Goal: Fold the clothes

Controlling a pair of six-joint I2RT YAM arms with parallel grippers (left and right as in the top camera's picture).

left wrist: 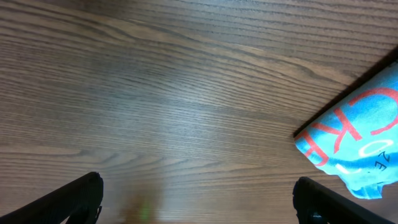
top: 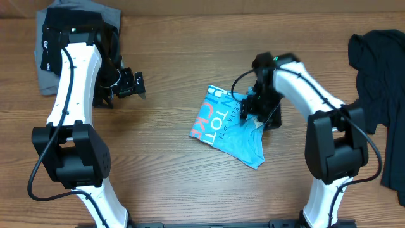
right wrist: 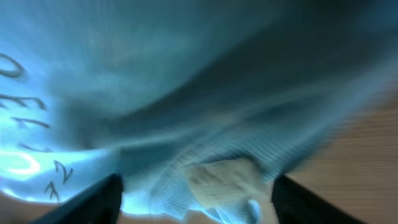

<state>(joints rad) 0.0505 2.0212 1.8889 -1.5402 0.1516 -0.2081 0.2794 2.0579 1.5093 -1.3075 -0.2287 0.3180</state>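
The wooden surface (top: 171, 180) shows bare across the lower and left-centre frame, room for folding, with a black garment (top: 380, 76) at the right edge and a grey garment (top: 49, 81) upper left. The blue shirt (top: 224, 132) lies centre-right, part folded I judge; my right hand (top: 253, 106) sits over its upper right edge, fingers (right wrist: 102, 199) wide, gripping nothing, and must next pinch that edge. My left hand (top: 136, 85) hovers wide and empty.

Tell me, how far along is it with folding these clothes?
The blue T-shirt looks only partly folded, still a loose bundle. The right gripper is down on it, fingers apart; the left gripper hangs open over the table. The black garment lies crumpled, unfolded. The grey garment is partly hidden by the left arm, so I cannot judge it.
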